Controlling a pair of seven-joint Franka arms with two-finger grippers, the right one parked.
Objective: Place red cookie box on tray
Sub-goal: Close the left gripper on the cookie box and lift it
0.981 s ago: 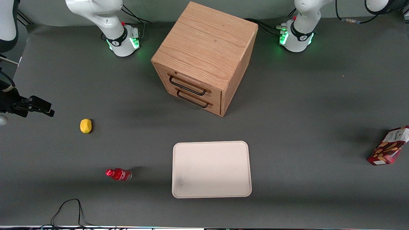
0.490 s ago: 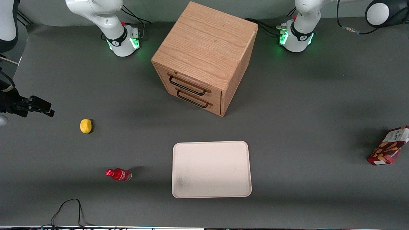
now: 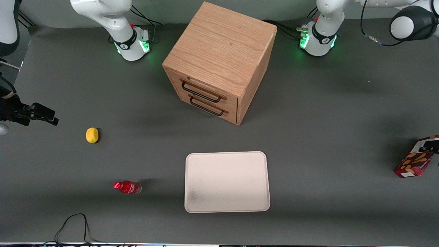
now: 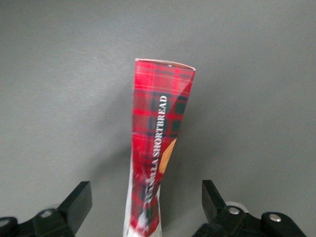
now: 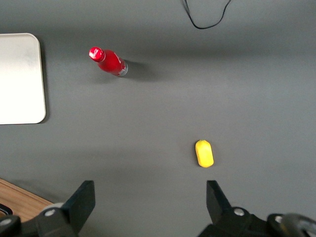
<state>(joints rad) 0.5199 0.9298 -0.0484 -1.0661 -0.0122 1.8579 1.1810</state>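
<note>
Fingers [image 4: 76,203] of the left gripper [image 4: 145,186] spread wide, holding nothing, hanging low at the working arm's end of the dark grey bench [image 3: 325,113]. Between them, touching neither, the flat rectangular dark-red cardboard cookie box [image 4: 160,148], narrow tartan edge with white lettering turned up toward the wrist. Probably posed this way on purpose: pads facing the two broad faces, so that closing across the thin dimension gives the firmest hold on a light, slightly crushable carton. Looks like the moment just ahead of the grasp, no contact made, nothing lifted.

From the front, the same box [image 3: 413,161] resting tilted on the bench, cookie pictures showing on its broad face, white end panel nearest the fingers [image 3: 431,145].

Well apart from the fingers, toward the parked arm's end and a little nearer the front camera, the large cream-white rectangular tray [image 3: 226,181] with rounded corners and low rim, lying flat with nothing on it. Much wider than the box, so little call for fine aiming at set-down.

Farther off, the light oak two-drawer cabinet [image 3: 219,58], both drawers shut, seemingly out of a straight carry to the tray. Farthest from the fingers, the small red plastic bottle [image 3: 127,187] lying on its side and the small yellow lemon-shaped object [image 3: 92,134].
</note>
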